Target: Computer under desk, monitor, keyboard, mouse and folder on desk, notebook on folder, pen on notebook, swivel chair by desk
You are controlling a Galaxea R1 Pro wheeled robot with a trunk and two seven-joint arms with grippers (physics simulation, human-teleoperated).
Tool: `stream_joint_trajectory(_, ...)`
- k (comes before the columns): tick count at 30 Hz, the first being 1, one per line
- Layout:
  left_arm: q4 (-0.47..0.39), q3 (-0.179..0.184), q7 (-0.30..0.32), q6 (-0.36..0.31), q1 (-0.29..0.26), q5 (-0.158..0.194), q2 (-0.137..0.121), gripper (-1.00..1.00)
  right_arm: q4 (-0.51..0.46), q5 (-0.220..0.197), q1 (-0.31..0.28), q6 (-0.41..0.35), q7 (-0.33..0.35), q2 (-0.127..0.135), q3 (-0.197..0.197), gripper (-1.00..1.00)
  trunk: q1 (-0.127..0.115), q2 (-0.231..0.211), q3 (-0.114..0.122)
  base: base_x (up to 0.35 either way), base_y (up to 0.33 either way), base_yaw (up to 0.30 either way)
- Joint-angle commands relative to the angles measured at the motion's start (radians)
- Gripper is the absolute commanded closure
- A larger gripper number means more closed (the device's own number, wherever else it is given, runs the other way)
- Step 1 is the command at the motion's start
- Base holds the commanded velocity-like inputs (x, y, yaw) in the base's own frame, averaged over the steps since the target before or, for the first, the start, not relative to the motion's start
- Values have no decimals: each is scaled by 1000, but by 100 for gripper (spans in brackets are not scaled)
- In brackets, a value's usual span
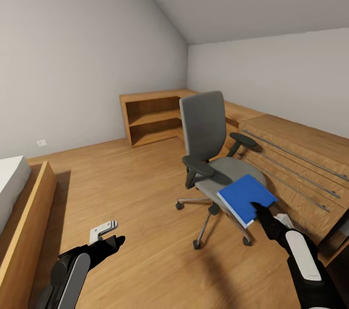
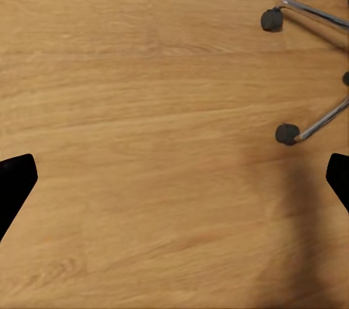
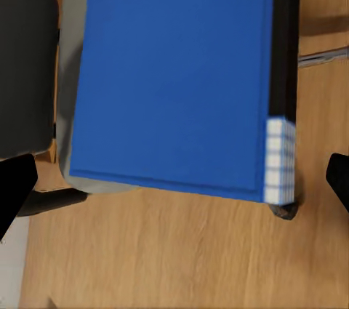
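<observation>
Wood floor (image 1: 145, 192) lies under the swivel chair (image 1: 213, 154), and the folder (image 1: 246, 198) rests on its seat, hanging over the front edge. My right gripper (image 3: 174, 178) is wide open, holding nothing, maybe just short of it. I should slide in level and pinch slowly.
</observation>
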State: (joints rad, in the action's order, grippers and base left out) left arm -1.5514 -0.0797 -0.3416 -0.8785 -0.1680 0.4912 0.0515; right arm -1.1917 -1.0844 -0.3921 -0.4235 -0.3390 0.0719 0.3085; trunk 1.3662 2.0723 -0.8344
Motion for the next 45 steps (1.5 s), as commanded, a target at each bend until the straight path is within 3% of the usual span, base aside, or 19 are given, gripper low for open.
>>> stream_joint_trajectory(1, -1, -1, -8, -4, -1, 11, 1, -100, -2, -15, -1, -3, -8, 4, 2, -100, 4, 8, -4, 0, 0, 0)
stream_joint_trajectory(10, -1, -1, -7, -4, -1, 10, 1, -100, 15, -61, -1, -4, 8, 45, 18, -100, 38, 71, -32, 0, 0, 0)
stream_joint_trajectory(13, -10, 0, -1, -3, 1, 11, 1, -100, 50, -69, -1, -5, 64, 66, 21, -100, 50, 92, -42, 0, 0, 0)
stream_joint_trajectory(14, -22, 6, 1, -3, 3, 12, 2, -100, 69, -69, -1, -6, 108, 76, 21, -100, 54, 99, -45, 0, 0, 0)
stream_joint_trajectory(17, -45, 31, 4, -2, 19, 12, 1, -100, 95, -70, -2, -9, 153, 94, 21, -100, 65, 120, -54, 0, 0, 0)
stream_joint_trajectory(18, -61, 76, 7, 6, 49, 12, -1, -100, 111, -71, -2, -11, 178, 109, 21, -100, 69, 127, -57, 0, 0, 0)
stream_joint_trajectory(23, -67, 127, 12, 30, 64, 12, -4, -100, 117, -74, -2, -20, 188, 116, 21, -100, 88, 162, -73, 0, 0, 0)
stream_joint_trajectory(27, -68, 144, 16, 34, 66, 12, -5, -100, 117, -78, -2, -22, 189, 116, 21, -100, 103, 190, -86, 0, 0, 0)
stream_joint_trajectory(45, -67, 151, 8, 38, 68, 11, -6, -100, 77, -85, -2, -22, 209, 111, 21, -100, 172, 316, -142, 0, 0, 0)
